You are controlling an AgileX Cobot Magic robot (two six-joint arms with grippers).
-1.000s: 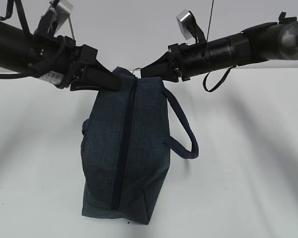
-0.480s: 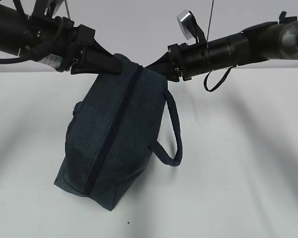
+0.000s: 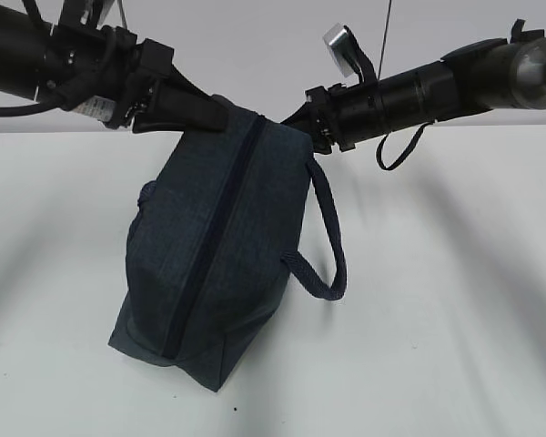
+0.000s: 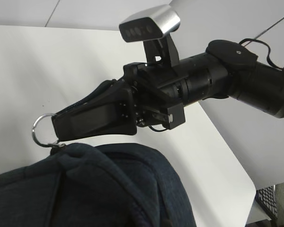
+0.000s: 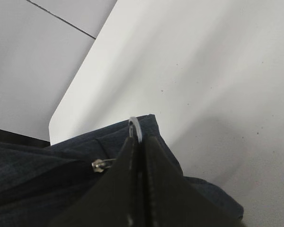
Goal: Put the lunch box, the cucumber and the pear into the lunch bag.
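The navy lunch bag point(image 3: 218, 246) hangs tilted between both arms, its lower end swung toward the left. The long zipper point(image 3: 214, 237) runs down its front and looks closed. My left gripper point(image 3: 220, 114) is shut on the fabric at the bag's top left corner; its own jaws are hidden in the left wrist view, where the bag point(image 4: 85, 189) and my right gripper show. My right gripper point(image 5: 138, 142) is shut on the silver ring pull point(image 5: 135, 126), also visible from the left wrist as the ring pull point(image 4: 39, 130). The padded handle point(image 3: 328, 246) dangles on the right. Lunch box, cucumber and pear are out of view.
A white table point(image 3: 455, 319) lies under the bag, with the arms' shadows on it. Its rounded corner point(image 5: 54, 125) shows beyond the bag in the right wrist view, and another edge of the table point(image 4: 236, 179) shows at the lower right in the left wrist view.
My left gripper has risen with its corner of the bag. The bag's lower end swung out to the left, then slightly back. The right gripper has barely moved.
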